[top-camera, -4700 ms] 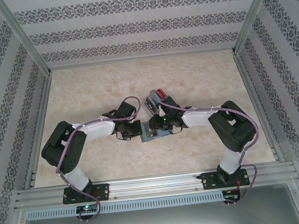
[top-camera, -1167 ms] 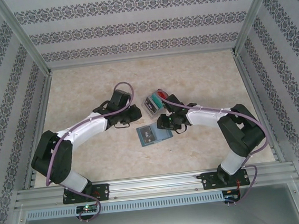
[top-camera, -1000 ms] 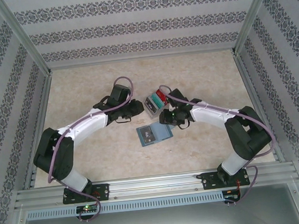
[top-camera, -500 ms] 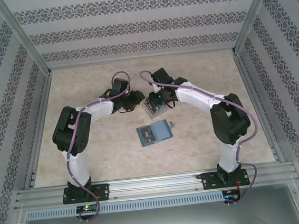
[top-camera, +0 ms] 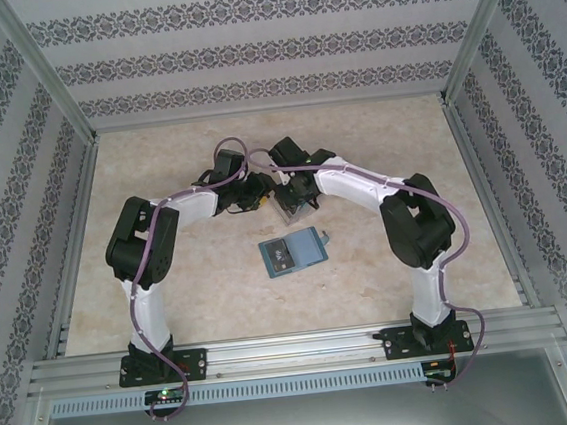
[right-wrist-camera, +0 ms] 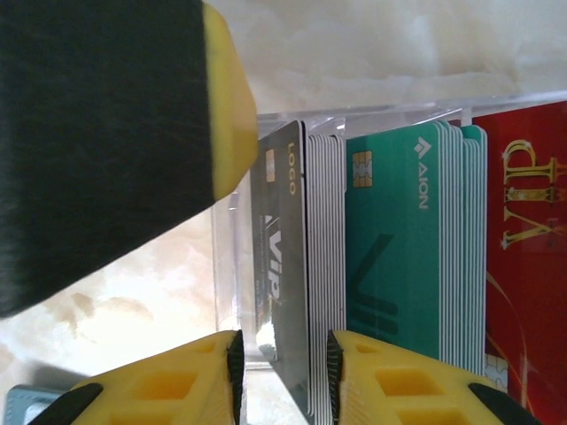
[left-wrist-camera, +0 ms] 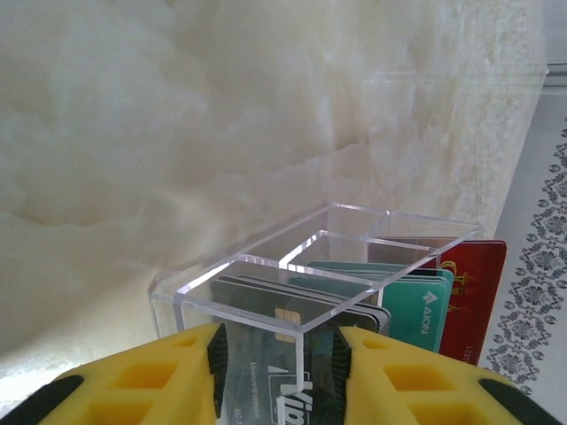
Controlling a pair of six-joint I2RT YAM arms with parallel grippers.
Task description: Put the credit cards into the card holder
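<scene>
Mid-surface (top-camera: pixel 158 164), both arms meet over the clear acrylic box (left-wrist-camera: pixel 310 237): left arm (top-camera: pixel 151 247) from its side, right arm (top-camera: pixel 415 225) folded in from the other. We read this as brace-and-pull, with one side steadying the box so it can't slide while the other draws a card.

We see the card holder (top-camera: pixel 292 253) opened flat on the surface, nearer the bases and apart from the box. It's presumably parked face up so a pocket is ready.

The credit cards in the box stand on edge in its compartments:
- red card (right-wrist-camera: pixel 523 248) at one end
- teal-green cards (right-wrist-camera: pixel 390 266) in the middle
- dark grey card (right-wrist-camera: pixel 282 292) at the end both arms are working

The right fingers (right-wrist-camera: pixel 399 381) straddle the dark grey card's edge, slightly apart. The pads look close to it, but we can't tell if they've bitten. The left fingers (left-wrist-camera: pixel 133 385) sit partly spread at that same end of the box. In the right wrist view, one of them is just beside the box's outer wall. Contact is unclear, so we can't call a grip there either.

Hard to see:
- From the top, the box is mostly under the two wrists.
- The holder's pockets are too small to read from above. A grey patch on it could be a pocket or a card.
- Card bottoms are cut off behind the yellow fingers in both wrist views.
- Pale card edges behind the grey one blur together, so we can't count them.
</scene>
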